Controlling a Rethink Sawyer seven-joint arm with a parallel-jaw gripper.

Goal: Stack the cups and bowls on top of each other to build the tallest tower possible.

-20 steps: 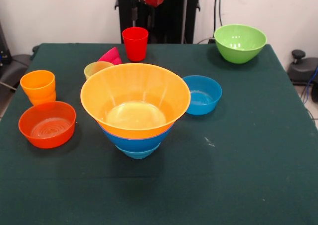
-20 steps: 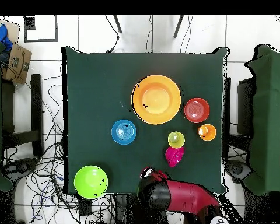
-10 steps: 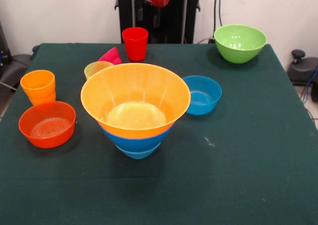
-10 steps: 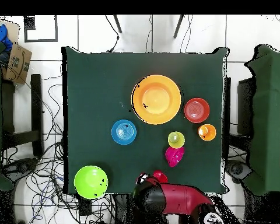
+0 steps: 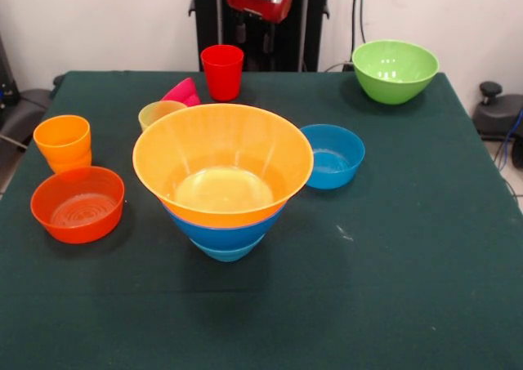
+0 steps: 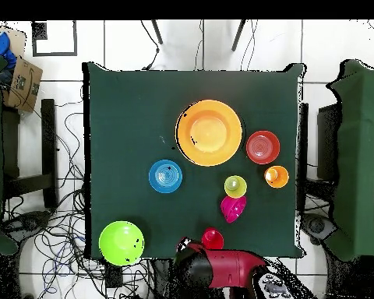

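Observation:
The tower [image 5: 222, 162] stands mid-table: a wide yellow-orange bowl nested on a large blue bowl [image 5: 225, 229], with a small light-blue bowl [image 5: 225, 253] lowest. A red cup [image 5: 222, 70] stands upright at the far edge. A magenta bowl [image 5: 183, 91] lies tilted beside a yellow cup [image 5: 160, 111]. An orange-yellow cup [image 5: 63, 141] and a shallow orange bowl [image 5: 78, 203] sit at the left. A small blue bowl [image 5: 331, 155] and a lime green bowl [image 5: 395, 69] sit to the right. My gripper [image 5: 255, 37] hangs open and empty, above and right of the red cup.
From above, the tower [image 6: 209, 132] sits near the table's centre, and the red cup [image 6: 213, 238] is by the table edge next to my arm [image 6: 225, 269]. Cables and chairs surround the green table [image 6: 120, 117].
My gripper has slid sideways away from the red cup, which now shows fully in the overhead view. No cup or bowl has moved.

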